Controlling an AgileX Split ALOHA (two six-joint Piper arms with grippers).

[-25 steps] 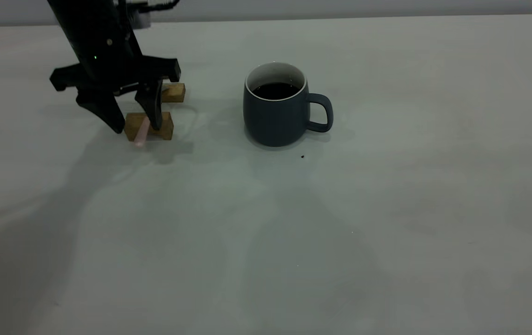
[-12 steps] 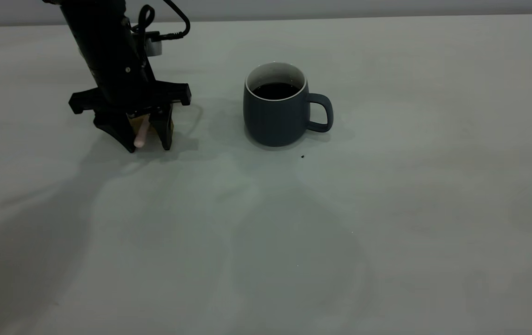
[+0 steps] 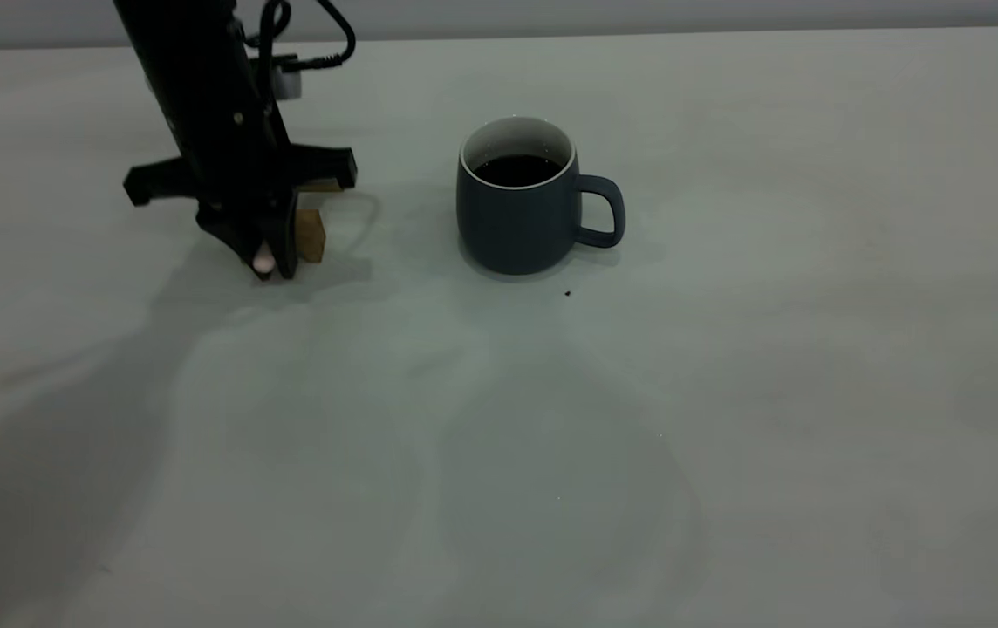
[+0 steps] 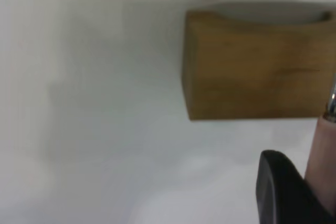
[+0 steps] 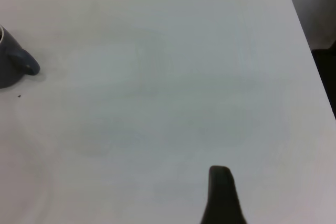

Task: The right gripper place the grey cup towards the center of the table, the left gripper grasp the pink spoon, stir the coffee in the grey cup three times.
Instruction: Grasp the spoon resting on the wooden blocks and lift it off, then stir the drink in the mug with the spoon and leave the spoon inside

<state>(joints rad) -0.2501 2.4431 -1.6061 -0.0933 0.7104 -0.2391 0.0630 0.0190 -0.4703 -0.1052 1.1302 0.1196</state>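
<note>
The slim pale pink spoon (image 3: 263, 257) is pinched between the fingers of the left tool (image 3: 265, 262), right at the handle end, with just a bit of pink peeking out at the fingertips. The tool points straight down and its tips sit close to the pale grey-white surface (image 3: 726, 392). In the left wrist view you can see the pink handle (image 4: 321, 166) running up to a thin metal neck, beside one black finger.

Just behind the tool there's a tan wooden block (image 3: 310, 235), which seems to be the rest the spoon lay across. A second block edge shows a bit farther back under the tool's crossbar.

Handling guess: the spoon looks light and stiff, and the smooth handle could twist or slip in the pinch if it bumps anything. Holding it at the handle tail seems right, since that leaves the full neck and bowl free to dip.

Well off to the tool's side stands the rounded dark slate-grey mug (image 3: 518, 205) with its loop handle pointing away from the tool, and dark coffee (image 3: 516, 169) sitting flat inside. It looks heavy enough to stay put while stirred, but the liquid could slosh.

The right tool (image 5: 223, 198) is parked far from the mug, showing only one finger, so I can't tell whether it's spread or not.
</note>
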